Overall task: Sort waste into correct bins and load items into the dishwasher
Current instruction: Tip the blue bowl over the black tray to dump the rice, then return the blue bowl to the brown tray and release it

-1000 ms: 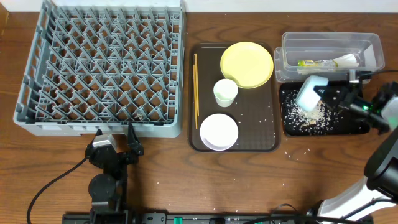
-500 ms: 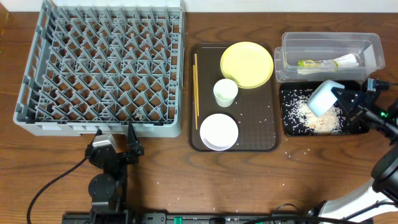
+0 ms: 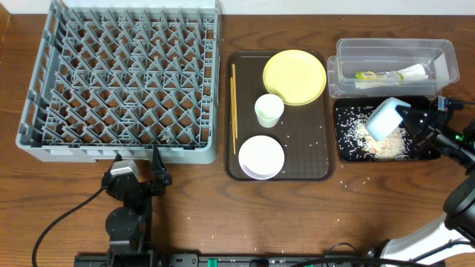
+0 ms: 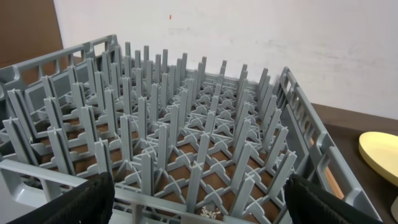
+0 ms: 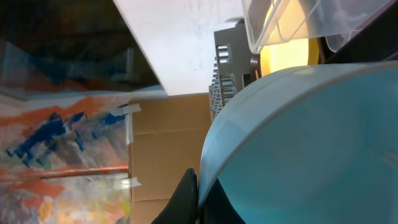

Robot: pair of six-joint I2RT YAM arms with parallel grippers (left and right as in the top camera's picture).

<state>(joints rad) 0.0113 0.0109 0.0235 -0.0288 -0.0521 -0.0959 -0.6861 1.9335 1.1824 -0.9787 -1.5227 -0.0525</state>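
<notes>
My right gripper [image 3: 404, 115] is shut on the rim of a light blue bowl [image 3: 384, 119] and holds it tipped over the black bin [image 3: 427, 153], where spilled rice [image 3: 378, 141] lies. In the right wrist view the blue bowl [image 5: 311, 143] fills the lower right of the frame, its rim pinched between the fingers [image 5: 198, 193]. On the brown tray [image 3: 320, 167] sit a yellow plate [image 3: 295, 76], a pale green cup [image 3: 269, 110], a white bowl [image 3: 261, 156] and chopsticks [image 3: 234, 107]. My left gripper [image 3: 137, 178] is open below the grey dish rack [image 3: 122, 78], whose pegs [image 4: 186, 137] fill its wrist view.
A clear plastic bin [image 3: 445, 59] behind the black one holds a wrapper [image 3: 390, 73]. Rice grains are scattered on the tray and the wooden table [image 3: 356, 208]. Cables run along the front edge.
The right gripper carried the blue bowl to the right over the black bin a second ago; more rice lies in the bin. It has held still for the last half second.
</notes>
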